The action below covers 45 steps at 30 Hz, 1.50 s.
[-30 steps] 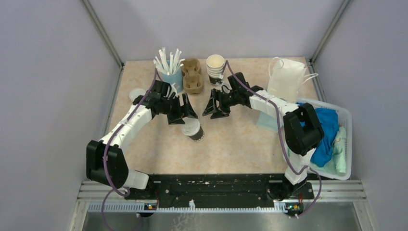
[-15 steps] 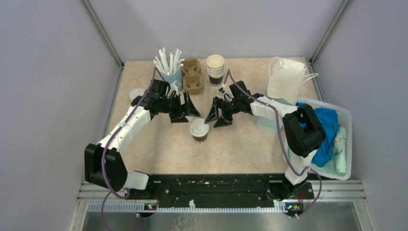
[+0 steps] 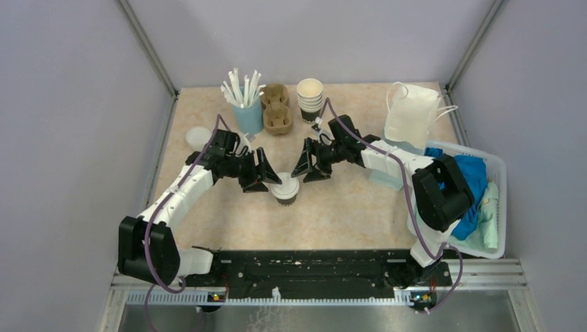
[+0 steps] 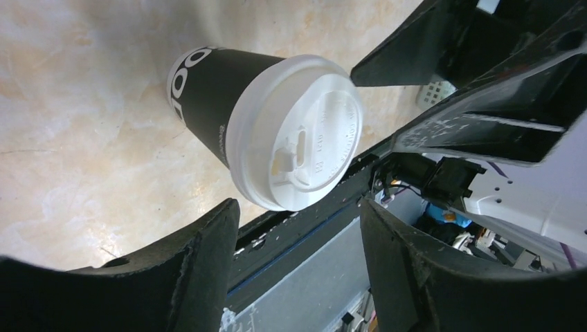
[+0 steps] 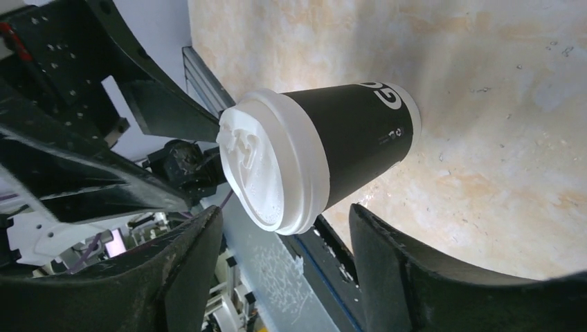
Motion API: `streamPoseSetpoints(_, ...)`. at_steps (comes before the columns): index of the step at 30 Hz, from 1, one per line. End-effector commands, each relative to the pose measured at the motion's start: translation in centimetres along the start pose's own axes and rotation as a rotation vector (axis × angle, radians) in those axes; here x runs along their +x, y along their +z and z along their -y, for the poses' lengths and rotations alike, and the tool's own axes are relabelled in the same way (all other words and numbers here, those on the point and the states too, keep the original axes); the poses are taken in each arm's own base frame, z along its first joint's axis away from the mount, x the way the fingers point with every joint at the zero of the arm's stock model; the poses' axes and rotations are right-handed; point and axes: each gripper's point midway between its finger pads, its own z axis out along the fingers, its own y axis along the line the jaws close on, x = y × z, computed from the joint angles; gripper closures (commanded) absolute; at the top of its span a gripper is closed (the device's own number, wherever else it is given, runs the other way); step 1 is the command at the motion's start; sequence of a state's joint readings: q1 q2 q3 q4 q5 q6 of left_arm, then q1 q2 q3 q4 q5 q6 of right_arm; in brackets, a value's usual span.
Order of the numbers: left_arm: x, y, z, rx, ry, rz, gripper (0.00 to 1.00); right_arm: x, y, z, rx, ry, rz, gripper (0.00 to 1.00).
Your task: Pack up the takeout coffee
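Note:
One takeout coffee cup (image 3: 285, 189), dark brown with a white lid, stands upright mid-table. My left gripper (image 3: 266, 180) is open just to its left. My right gripper (image 3: 309, 173) is open just behind it to the right. Neither holds it. In the left wrist view the cup (image 4: 208, 90) and its lid (image 4: 301, 135) lie just beyond the open left gripper (image 4: 297, 207). In the right wrist view the cup (image 5: 367, 135) sits just ahead of the open right gripper (image 5: 284, 211). No second capped cup shows.
At the back stand a light blue cup of white straws (image 3: 247, 111), a brown cardboard cup carrier (image 3: 277, 114) and a stack of uncapped cups (image 3: 309, 97). A loose white lid (image 3: 197, 136) lies left. A white paper bag (image 3: 412, 114) and a white basket (image 3: 500, 173) of cloths are on the right.
The capped cup went from tilted to upright and shifted slightly right. My left gripper came slightly toward me beside it. My right gripper moved a little nearer to it.

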State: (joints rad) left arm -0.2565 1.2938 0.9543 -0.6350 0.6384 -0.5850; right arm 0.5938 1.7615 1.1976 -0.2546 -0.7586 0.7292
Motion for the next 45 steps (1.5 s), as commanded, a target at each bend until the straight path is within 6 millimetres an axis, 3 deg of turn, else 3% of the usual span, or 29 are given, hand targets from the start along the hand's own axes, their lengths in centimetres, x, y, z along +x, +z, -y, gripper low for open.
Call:
streamPoseSetpoints(1, 0.1, -0.3, 0.7, 0.041, 0.006, 0.015, 0.32, 0.1, -0.1, -2.7, -0.067, -0.062, 0.000, 0.38)
streamPoseSetpoints(9, 1.3, 0.5, -0.7, 0.025, -0.027, -0.010, 0.41, 1.4, 1.0, -1.4, -0.069, -0.053, -0.040, 0.48)
streamPoseSetpoints(19, 2.9, 1.9, -4.3, -0.063, -0.045, -0.033, 0.50, 2.9, 1.8, 2.3, 0.011, -0.024, -0.035, 0.62)
streamPoseSetpoints(23, 2.0, 2.3, -4.6, -0.077, -0.022, -0.026, 0.51, 3.7, 1.8, 3.1, 0.020, 0.006, -0.037, 0.64)
streamPoseSetpoints(28, -0.5, 2.3, -3.8, -0.100, 0.036, 0.002, 0.47, 3.4, 1.4, 2.1, -0.006, 0.022, -0.005, 0.64)
streamPoseSetpoints(33, -2.3, 1.9, -2.7, -0.097, 0.076, 0.037, 0.38, 3.2, 1.0, 0.8, -0.038, 0.024, 0.005, 0.60)
streamPoseSetpoints(37, -2.7, 1.4, -1.7, -0.069, 0.090, 0.049, 0.26, 2.7, 0.3, 0.1, -0.038, 0.002, 0.008, 0.50)
streamPoseSetpoints(42, -1.8, 0.8, -1.3, -0.053, 0.075, 0.044, 0.20, 0.7, -0.8, 0.7, -0.017, -0.033, 0.036, 0.36)
streamPoseSetpoints(45, -0.7, 1.2, -0.9, 0.003, 0.034, 0.013, 0.23, -0.4, -0.7, 0.5, -0.009, -0.071, 0.017, 0.34)
